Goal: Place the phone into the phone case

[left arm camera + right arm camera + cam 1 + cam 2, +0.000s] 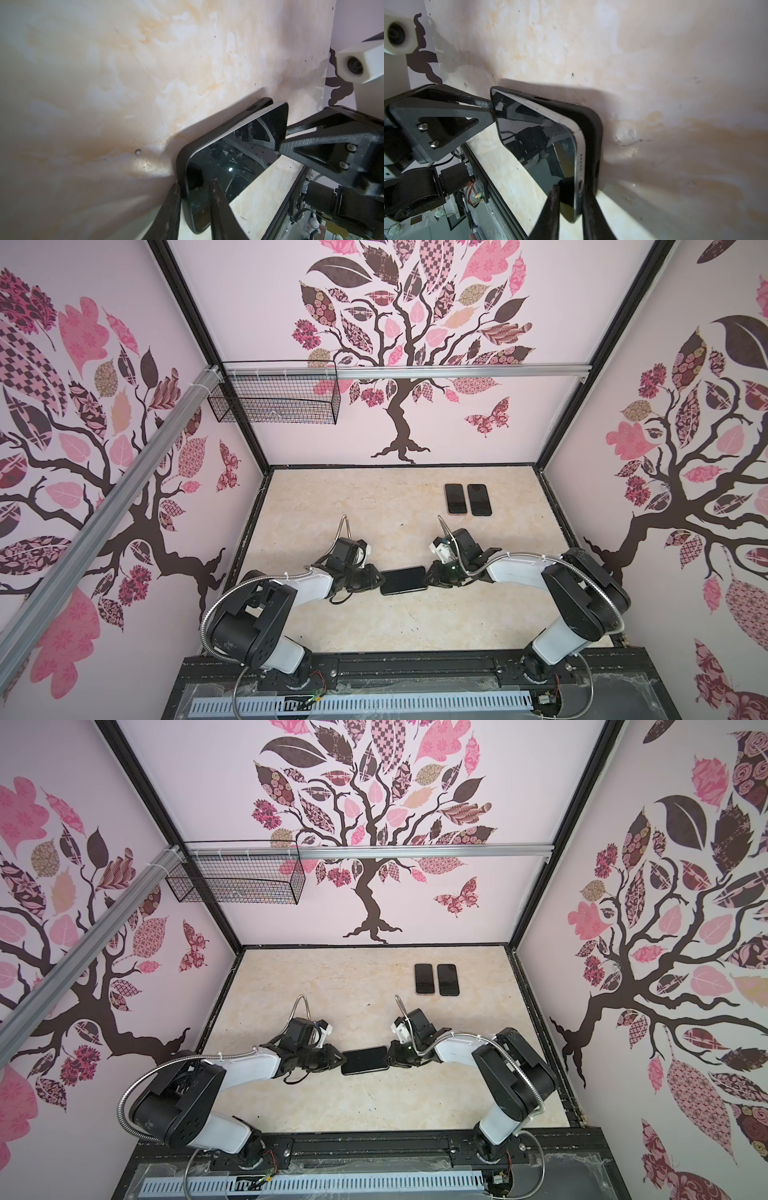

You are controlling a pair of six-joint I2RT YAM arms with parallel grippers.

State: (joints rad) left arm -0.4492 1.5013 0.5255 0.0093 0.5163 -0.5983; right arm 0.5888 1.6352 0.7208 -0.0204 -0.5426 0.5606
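- At the middle of the table [332, 510], crosswise between the two arms: the phone [405, 578], dark screen up.
- Partly seated in the black phone case [182, 158]: tucked inside the rim at the left arm's end and raised clear of it at the right arm's end. Wedge-shaped gap between silver edge and case along the long side in the right wrist view.
- On the seated short end, the left gripper [378, 578]: jaws narrow and pinched over case and phone together. One of its fingers [218, 207] on the glass, its mate under the back of the case.
- On the raised short end, the right gripper [428, 577]: jaws narrow and clamped on the phone. One finger on the screen, its mate beyond the edge with the port. Unclear whether the case sits inside that pinch too.
- Back of the table, right of centre, well apart from the arms: two spare phones [467, 498], side by side, screens up.
- Up on the back rail, left corner: a wire basket [274, 402].
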